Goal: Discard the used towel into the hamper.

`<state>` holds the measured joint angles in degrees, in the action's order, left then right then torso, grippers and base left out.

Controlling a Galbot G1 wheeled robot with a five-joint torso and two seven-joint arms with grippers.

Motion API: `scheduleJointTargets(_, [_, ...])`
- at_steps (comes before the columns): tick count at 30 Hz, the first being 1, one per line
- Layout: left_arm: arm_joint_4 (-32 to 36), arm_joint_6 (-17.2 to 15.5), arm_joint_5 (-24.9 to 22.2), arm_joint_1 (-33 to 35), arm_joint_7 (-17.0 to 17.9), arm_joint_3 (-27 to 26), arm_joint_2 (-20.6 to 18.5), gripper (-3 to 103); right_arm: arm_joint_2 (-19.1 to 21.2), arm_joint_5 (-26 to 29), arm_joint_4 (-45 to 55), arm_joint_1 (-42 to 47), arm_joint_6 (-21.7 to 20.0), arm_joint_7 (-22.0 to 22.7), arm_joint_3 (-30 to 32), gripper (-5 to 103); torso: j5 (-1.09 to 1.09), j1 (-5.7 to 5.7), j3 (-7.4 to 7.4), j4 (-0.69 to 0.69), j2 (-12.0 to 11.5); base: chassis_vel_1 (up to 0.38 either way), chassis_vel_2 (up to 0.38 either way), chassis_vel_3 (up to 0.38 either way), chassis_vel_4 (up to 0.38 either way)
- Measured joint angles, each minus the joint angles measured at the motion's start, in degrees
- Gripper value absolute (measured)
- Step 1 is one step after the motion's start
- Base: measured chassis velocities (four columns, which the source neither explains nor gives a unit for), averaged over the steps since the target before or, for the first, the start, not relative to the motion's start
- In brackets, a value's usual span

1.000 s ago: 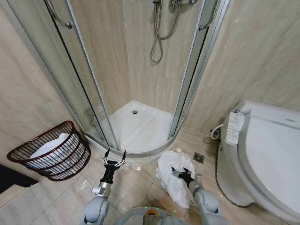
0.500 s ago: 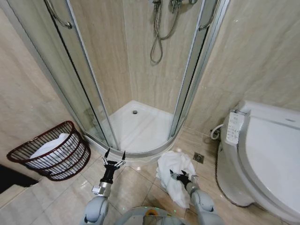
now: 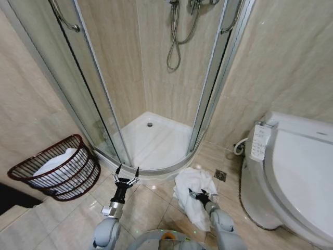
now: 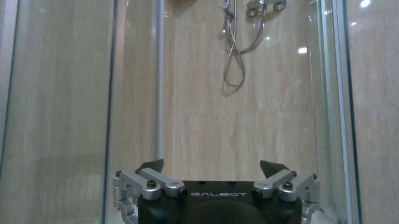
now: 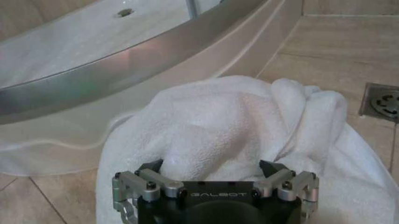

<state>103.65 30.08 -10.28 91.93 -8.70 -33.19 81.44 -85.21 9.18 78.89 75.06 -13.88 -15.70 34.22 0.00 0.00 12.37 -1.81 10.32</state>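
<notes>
A crumpled white towel [image 3: 191, 188] lies on the tiled floor beside the shower rim, and in the right wrist view the towel [image 5: 231, 126] is right in front of the camera. My right gripper [image 3: 200, 198] is low over the towel's near part, open, its fingertips [image 5: 151, 167] against the cloth. The hamper [image 3: 18, 173], a dark reddish-brown wire basket holding white cloth, leans tilted against the wall at the left. My left gripper [image 3: 127, 174] hovers open above the floor between hamper and towel, holding nothing; the left wrist view has it [image 4: 212, 169] facing the shower.
The curved shower tray [image 3: 156, 140] with glass doors [image 3: 99, 104] stands straight ahead. A toilet [image 3: 296, 177] fills the right side. A floor drain [image 3: 220, 175] sits just beyond the towel. Bare tiles lie between hamper and towel.
My right gripper has moved down onto the towel. The left arm and the hamper have stayed where they were.
</notes>
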Motion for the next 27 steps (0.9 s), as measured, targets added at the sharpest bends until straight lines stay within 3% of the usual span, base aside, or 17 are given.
scheduleJointTargets(17, [2.00, -1.09, 0.24, 0.25, -0.01, 0.07, 0.29, 100, 0.26, 0.20, -4.64, -2.13, 2.02, -1.36, 0.33, 103, 0.00, 0.00, 0.00, 0.00, 0.00, 0.000, 0.000, 0.000, 0.000])
scheduleJointTargets(20, [2.61, -1.45, 0.24, 0.32, -0.01, -0.11, 0.28, 100, 0.43, 0.40, -5.45, -2.36, 2.51, -1.48, 0.40, 88, 0.00, 0.00, 0.00, 0.00, 0.00, 0.000, 0.000, 0.000, 0.000])
scheduleJointTargets(27, [2.87, -1.66, 0.60, 0.25, -0.01, -0.01, 0.69, 100, 0.50, 0.78, -5.90, -2.32, 3.08, -1.44, 0.55, 73, 0.00, 0.00, 0.00, 0.00, 0.00, 0.000, 0.000, 0.000, 0.000])
